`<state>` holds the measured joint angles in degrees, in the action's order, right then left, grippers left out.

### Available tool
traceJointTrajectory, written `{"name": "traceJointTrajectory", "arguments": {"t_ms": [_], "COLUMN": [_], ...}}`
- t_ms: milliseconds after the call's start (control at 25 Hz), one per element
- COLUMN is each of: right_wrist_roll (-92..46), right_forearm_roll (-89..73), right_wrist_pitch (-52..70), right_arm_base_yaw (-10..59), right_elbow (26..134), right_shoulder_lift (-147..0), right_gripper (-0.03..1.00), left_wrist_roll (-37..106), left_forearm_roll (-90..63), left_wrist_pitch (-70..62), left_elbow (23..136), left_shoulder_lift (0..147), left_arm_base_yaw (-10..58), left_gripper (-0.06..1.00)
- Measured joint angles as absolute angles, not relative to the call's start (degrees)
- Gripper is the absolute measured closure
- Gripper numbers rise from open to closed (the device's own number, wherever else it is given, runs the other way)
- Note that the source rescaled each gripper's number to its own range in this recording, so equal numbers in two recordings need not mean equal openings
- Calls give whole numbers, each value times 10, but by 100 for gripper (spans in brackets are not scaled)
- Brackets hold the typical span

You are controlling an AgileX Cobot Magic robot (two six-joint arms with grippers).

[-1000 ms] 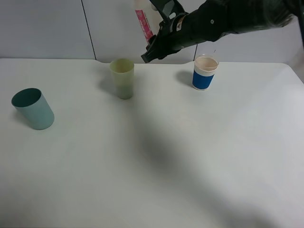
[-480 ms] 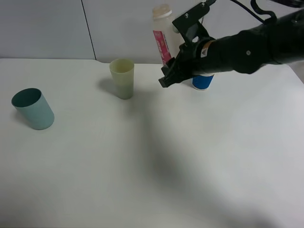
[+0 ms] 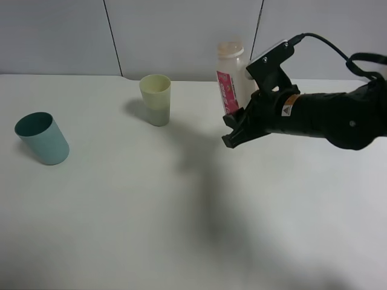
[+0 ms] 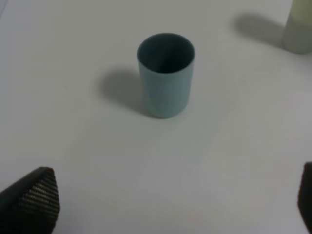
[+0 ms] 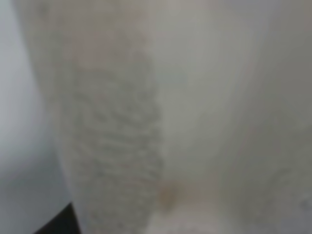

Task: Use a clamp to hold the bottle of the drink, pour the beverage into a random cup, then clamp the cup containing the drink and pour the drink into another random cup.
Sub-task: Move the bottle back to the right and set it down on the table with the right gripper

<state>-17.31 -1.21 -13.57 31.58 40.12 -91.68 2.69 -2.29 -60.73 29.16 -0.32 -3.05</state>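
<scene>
No legible text: the red-pink label [image 3: 226,90] on the bottle [image 3: 236,63] and the sticker [image 3: 284,110] on the arm [image 3: 329,115] are blurred.

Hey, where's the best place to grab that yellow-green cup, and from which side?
Pinch the yellow-green cup mid-wall, fingers level, coming from the table's near side. It stands upright, open-topped, tapering downward, so a side grip likely keeps it level; the bottle crowds its right.

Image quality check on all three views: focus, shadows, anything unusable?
Exterior high: evenly lit and sharp enough; the right arm throws a broad soft shadow on the table, the yellow-green cup a faint one. Left wrist: teal cup clear, with a soft shadow beside it. Right wrist: unusable, the bottle fills the frame, fully out of focus.
</scene>
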Motion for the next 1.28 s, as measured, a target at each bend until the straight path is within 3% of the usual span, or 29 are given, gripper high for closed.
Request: {"name": "traceJointTrajectory", "arguments": {"t_ms": [680,1000,1280], "right_wrist_roll": [-242,-225,-168], "right_forearm_roll": [-115,-140,-158], "right_wrist_pitch": [-468,-622,-685], "right_arm_base_yaw": [316,316,316], "right_elbow": [189,182,182], "right_shoulder_lift": [-954,-1045,-1101], "right_gripper": [94,94,94], "left_wrist_roll": [27,27,27], "left_forearm_roll": [-23,-23,-23], "left_wrist_pitch": [-607,-607,-607], "left_elbow": [292,292,292], "left_shoulder_lift": [-3,-3,-3], "left_arm_base_yaw": [-31,-31,-31], "left_gripper": [-6,-6,-6]}}
